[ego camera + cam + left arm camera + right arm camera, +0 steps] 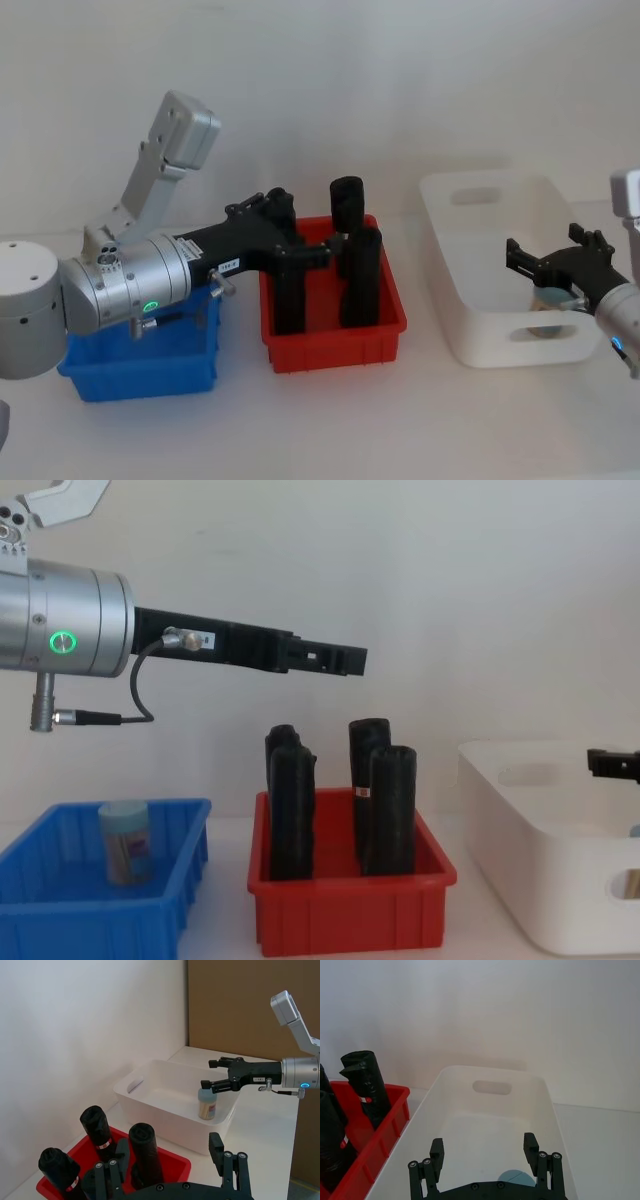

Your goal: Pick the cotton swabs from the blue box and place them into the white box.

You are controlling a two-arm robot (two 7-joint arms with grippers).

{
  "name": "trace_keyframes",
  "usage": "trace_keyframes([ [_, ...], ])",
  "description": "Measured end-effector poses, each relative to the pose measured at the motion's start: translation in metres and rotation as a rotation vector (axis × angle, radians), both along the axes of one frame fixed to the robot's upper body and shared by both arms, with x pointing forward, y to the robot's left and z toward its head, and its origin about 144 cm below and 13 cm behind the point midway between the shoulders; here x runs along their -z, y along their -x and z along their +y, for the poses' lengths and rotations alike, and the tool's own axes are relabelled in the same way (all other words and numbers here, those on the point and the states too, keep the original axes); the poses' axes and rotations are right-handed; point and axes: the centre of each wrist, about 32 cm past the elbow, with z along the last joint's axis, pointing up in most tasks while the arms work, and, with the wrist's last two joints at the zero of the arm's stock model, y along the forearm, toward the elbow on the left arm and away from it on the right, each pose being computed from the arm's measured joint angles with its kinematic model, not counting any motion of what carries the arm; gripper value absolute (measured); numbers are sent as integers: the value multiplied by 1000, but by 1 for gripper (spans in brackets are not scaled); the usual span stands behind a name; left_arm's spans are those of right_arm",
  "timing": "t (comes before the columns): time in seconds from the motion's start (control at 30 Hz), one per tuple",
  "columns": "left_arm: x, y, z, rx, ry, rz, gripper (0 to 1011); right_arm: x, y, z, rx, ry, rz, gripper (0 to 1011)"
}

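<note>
I see one cotton swab tub (207, 1105), clear with a pale blue lid and beige sticks inside. It stands upright in the white box (165, 1122), toward its near right corner. My right gripper (483, 1141) hovers just above it, jaws apart. A second tub (125, 842) stands in the blue box (150, 910). My left gripper (169, 1145) hangs over the red bin (350, 920) of black rolls (390, 810), jaws apart too.

readable text: none | label on cotton swabs (207, 1105): illegible | tags on black rolls (96, 1125): illegible
</note>
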Motion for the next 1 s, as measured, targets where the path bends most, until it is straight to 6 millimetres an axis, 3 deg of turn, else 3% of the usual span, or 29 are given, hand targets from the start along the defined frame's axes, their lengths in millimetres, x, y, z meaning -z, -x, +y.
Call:
trace_keyframes([
  [0.67,4,2,-1,-15,-2,-6,1004,-1,5,1,-8,0,-25,1002],
  [1.0,22,11,-10,-92,-15,-55,1004,5,29,11,-45,-12,-64,1001],
])
